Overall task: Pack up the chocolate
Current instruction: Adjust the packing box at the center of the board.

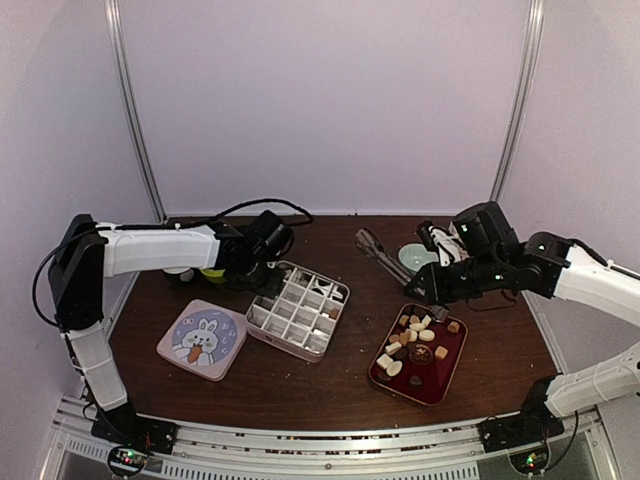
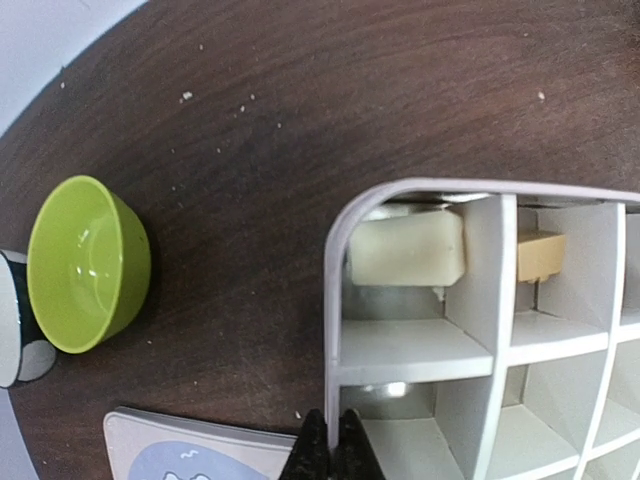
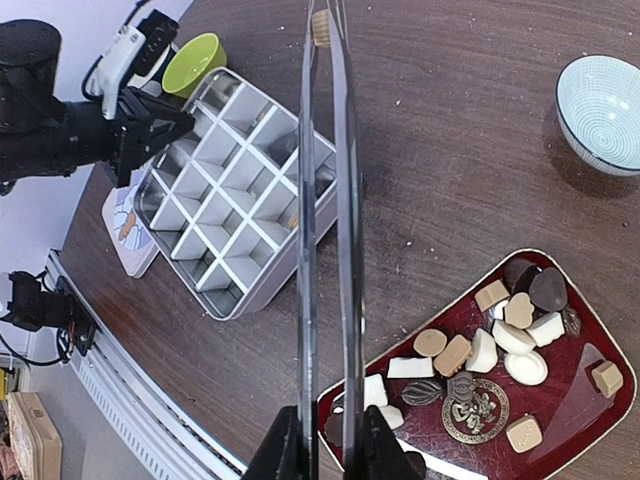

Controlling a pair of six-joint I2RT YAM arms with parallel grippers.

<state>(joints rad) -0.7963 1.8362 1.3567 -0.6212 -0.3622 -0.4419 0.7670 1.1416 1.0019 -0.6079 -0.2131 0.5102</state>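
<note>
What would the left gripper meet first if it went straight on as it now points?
Most likely the table below, as the rim of the divided box is already between the left gripper's fingers; the depth is unclear.

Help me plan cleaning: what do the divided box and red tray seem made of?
Divided box: likely thin metal, going by its silvery wall with dull reflections. Its white dividers may be plastic. Red tray: glossy lacquer or plastic, judging by its sharp highlights.

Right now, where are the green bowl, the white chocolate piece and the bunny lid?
green bowl point(image 2: 85, 255): left wrist view, on its inner bottom.
white chocolate point(image 2: 405, 248): left wrist view, on the middle of the face that shows.
bunny lid point(image 1: 202, 338): top external view, on the bunny picture.
</note>
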